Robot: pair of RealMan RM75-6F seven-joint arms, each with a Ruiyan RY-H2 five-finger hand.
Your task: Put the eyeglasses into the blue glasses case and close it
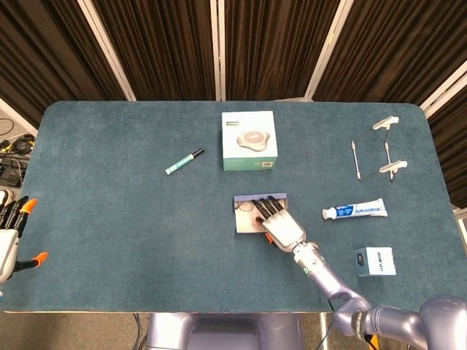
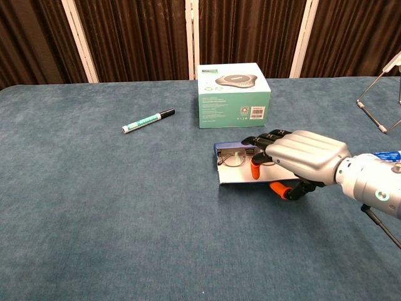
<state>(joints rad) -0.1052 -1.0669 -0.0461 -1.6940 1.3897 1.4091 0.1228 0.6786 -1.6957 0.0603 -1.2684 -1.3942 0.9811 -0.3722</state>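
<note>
One right hand (image 2: 305, 157) is lifting the flap of the open blue case (image 2: 235, 175) — thin-framed eyeglasses (image 2: 233, 159) inside.

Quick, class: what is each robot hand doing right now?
Left robot hand: open, holding nothing.
Right robot hand: on the case flap; grip cannot be told.

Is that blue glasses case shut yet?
Not yet. The blue glasses case is partly open: the eyeglasses show inside, with the right hand over its lid.
</note>
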